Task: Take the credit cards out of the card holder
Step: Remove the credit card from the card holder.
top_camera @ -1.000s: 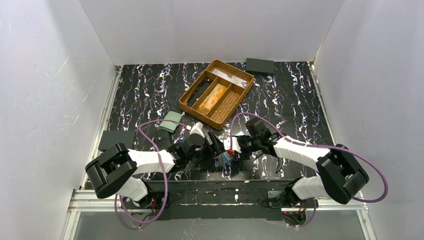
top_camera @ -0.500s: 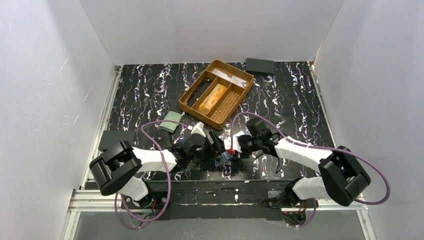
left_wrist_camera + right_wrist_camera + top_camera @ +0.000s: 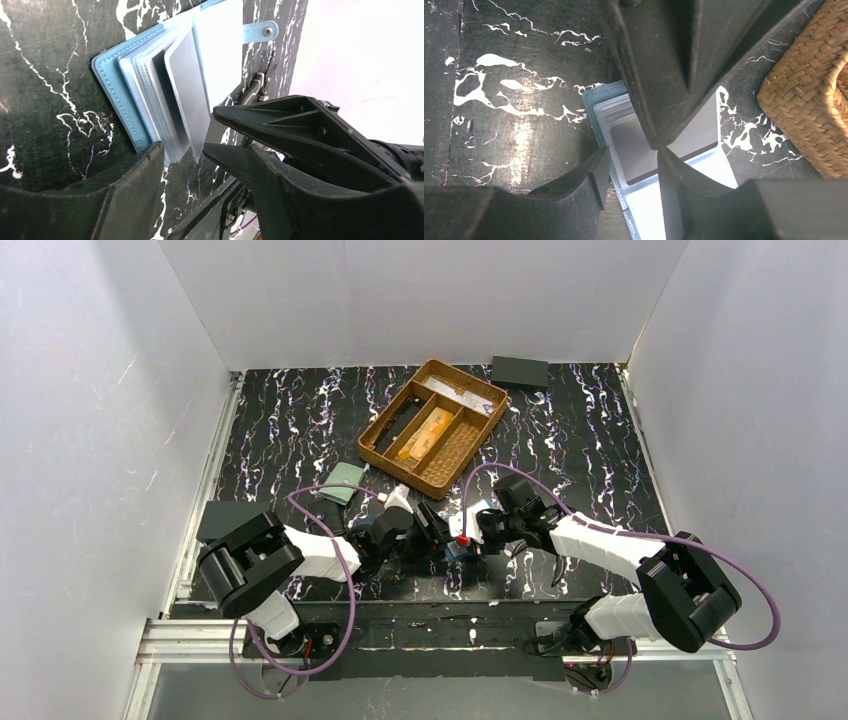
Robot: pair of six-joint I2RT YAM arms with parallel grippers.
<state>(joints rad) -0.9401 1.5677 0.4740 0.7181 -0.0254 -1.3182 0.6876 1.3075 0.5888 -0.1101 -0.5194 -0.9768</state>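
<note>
1. One light steel-blue folding card holder (image 3: pixel 112 75) with a snap tab was present.
2. One pale green flat wallet (image 3: pixel 347 481) was counted.
3. Two dark flat rectangular cases were counted: far case (image 3: pixel 519 371) and left-edge case (image 3: pixel 222 515).
4. One brown woven divided basket (image 3: pixel 400 472) was present. The orange-gold flat cards (image 3: pixel 425 432) inside it were too small to count.
5. Two black two-finger grippers were counted: left gripper (image 3: pixel 184 149) and right gripper (image 3: pixel 631 155).
</note>
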